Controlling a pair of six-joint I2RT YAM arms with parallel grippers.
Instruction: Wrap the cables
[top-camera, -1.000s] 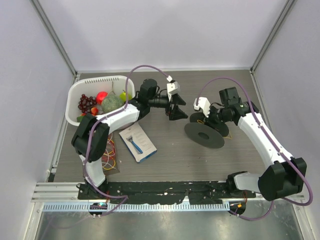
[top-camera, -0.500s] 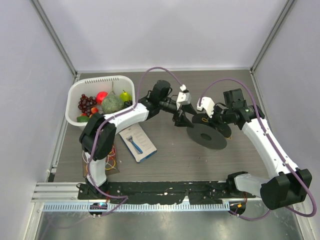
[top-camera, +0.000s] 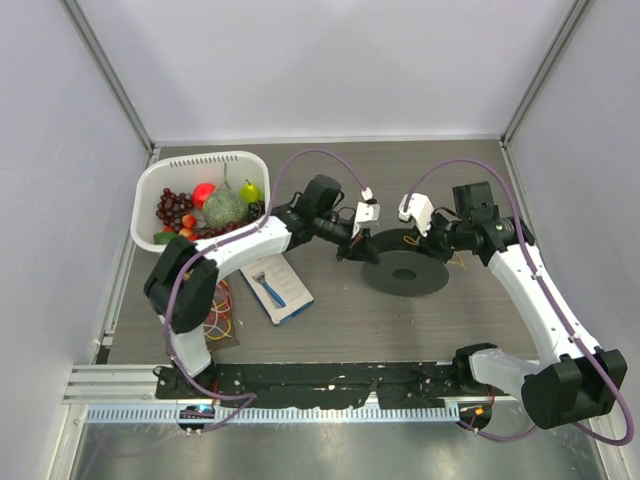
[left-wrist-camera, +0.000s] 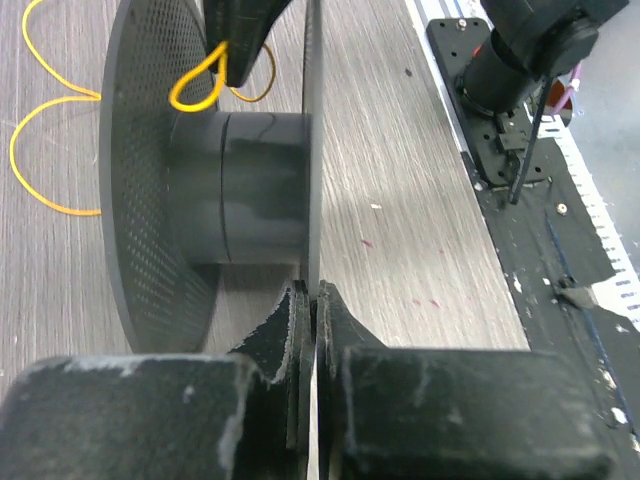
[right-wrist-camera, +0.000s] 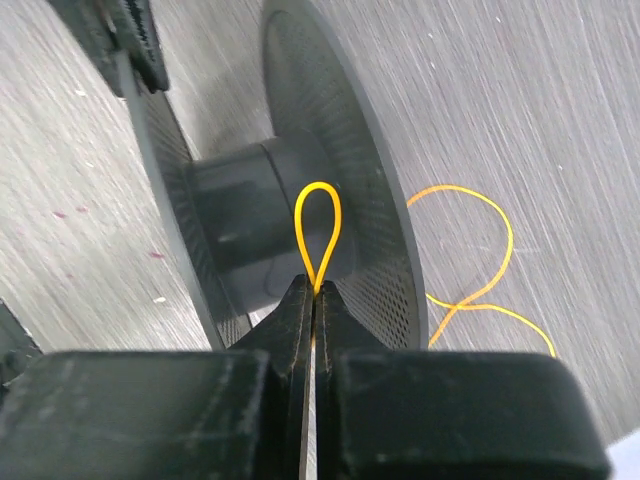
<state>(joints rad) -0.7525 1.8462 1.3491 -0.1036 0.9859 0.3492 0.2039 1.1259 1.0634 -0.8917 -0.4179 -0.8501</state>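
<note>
The spool (left-wrist-camera: 240, 185) sits between our grippers, with the wire (right-wrist-camera: 318, 185) looped beside its bare hub. Our left gripper (left-wrist-camera: 312, 300), apart a second ago, has clamped on the flange rim at its tips. Our right gripper (right-wrist-camera: 314, 290) pinches the loop. With the spool steadied, we judge winding can start. We can read no writing.

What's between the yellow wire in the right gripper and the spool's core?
Nothing visible. The right gripper pinches a wire loop between the discs of the spool, right by the bare core; the left gripper clamps its rim.

Lab test cell — white walls (top-camera: 330, 70), metal rail (top-camera: 110, 381)
</note>
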